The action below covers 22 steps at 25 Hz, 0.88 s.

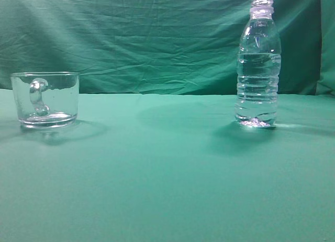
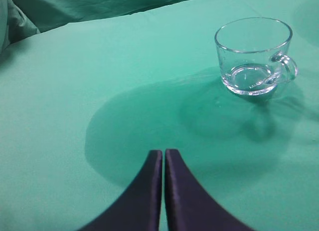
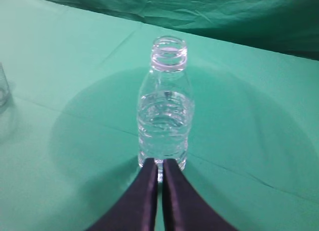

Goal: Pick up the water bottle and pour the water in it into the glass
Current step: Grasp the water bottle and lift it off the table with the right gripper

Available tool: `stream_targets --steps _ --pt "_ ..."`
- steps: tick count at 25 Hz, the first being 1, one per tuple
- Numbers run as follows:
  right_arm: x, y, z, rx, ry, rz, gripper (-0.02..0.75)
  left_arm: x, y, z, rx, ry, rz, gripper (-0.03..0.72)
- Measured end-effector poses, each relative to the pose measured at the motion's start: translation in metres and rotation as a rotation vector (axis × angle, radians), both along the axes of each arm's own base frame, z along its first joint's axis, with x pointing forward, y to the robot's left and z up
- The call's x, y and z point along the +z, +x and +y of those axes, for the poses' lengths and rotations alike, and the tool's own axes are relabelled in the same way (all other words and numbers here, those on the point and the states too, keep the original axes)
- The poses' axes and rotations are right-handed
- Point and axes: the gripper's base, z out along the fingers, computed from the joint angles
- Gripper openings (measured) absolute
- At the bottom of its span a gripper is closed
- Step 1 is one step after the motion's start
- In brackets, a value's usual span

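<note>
The water bottle (image 1: 257, 64) stands upright and uncapped on the right of the green table, clear water (image 1: 257, 80) filling it to about two thirds. The glass (image 1: 46, 98), a clear handled mug, stands empty at the left. No gripper shows in the exterior view. In the right wrist view the bottle (image 3: 165, 116) stands straight ahead, and my right gripper (image 3: 160, 161) is shut and empty just in front of its base. In the left wrist view my left gripper (image 2: 163, 152) is shut and empty, with the glass (image 2: 253, 55) ahead to the right, well apart.
A green cloth (image 1: 157, 189) covers the table and hangs as a wrinkled backdrop (image 1: 157, 38) behind. The glass's edge shows at the far left of the right wrist view (image 3: 3, 94).
</note>
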Motion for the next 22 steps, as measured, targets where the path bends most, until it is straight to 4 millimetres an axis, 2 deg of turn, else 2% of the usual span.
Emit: stream_targets --steps 2,4,7,11,12,13,22 --pt "-0.009 0.008 0.008 0.013 -0.018 0.005 0.000 0.000 0.000 0.000 0.000 0.000 0.000 0.000" --pt "-0.017 0.016 0.014 0.011 -0.033 0.006 0.049 0.000 0.000 0.000 0.000 0.000 0.000 0.000" --pt "-0.032 0.026 0.019 -0.005 -0.051 0.029 0.244 0.000 0.000 0.000 0.000 0.000 0.000 0.000" --pt "-0.043 0.037 0.022 -0.043 -0.028 0.015 0.575 0.000 0.000 0.000 0.000 0.000 0.000 0.000" --pt "-0.046 0.039 0.023 -0.050 -0.025 0.016 0.624 0.000 0.000 0.000 0.000 0.000 0.000 0.000" --pt "-0.049 0.042 0.024 -0.048 -0.032 0.014 0.648 0.000 0.000 0.000 0.000 0.000 0.000 0.000" --pt "-0.063 0.079 0.044 -0.066 -0.013 0.016 0.645 0.000 0.000 0.000 0.000 0.000 0.000 0.000"
